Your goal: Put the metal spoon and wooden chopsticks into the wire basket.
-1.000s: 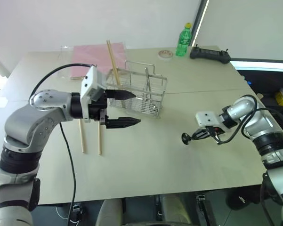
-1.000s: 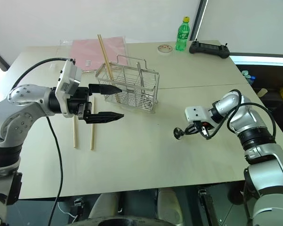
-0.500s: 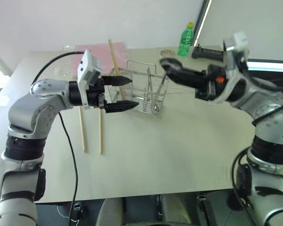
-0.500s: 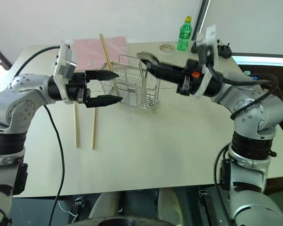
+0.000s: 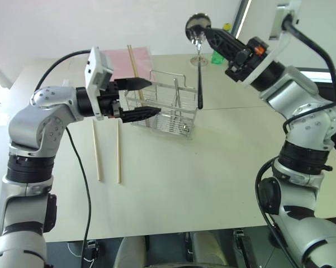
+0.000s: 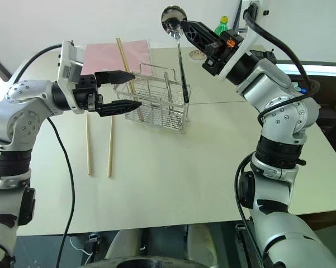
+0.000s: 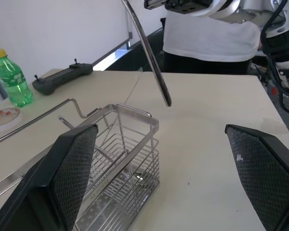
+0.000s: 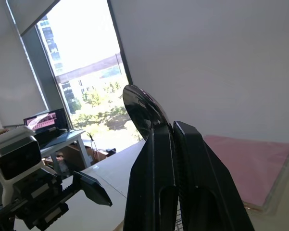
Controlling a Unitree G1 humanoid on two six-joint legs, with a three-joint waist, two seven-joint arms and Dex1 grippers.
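1. Since a second ago my right gripper has swung from low over the desk at the frame's right up to the top centre, carrying the metal spoon with it; the left arm has only crept a little nearer the wire basket.
2. Right fingers are clenched on the spoon just below its bowl. The bowl sits at the top of the frame and the thin handle hangs down, its tip above the basket's right end and not yet inside.
3. Left gripper is spread wide and holds nothing, level, one finger above the other at the basket's left end; whether it touches the wire I cannot tell.
4. Of the wooden chopsticks, two lie side by side on the desk at centre left, below the left fingers; two more sticks, close together, lean up out of the basket's left end.
5. My reading of the spoon: light, stiff, polished and so slippery. A pinch near the bowl lets it swing, so I would lower it slowly until the tip is inside a compartment before letting go.
6. The chopsticks look light and rigid but thin and flat to the desk, so I would take them near the middle, together if possible, then tip them upright.
7. The basket looks light enough to slide if nudged.
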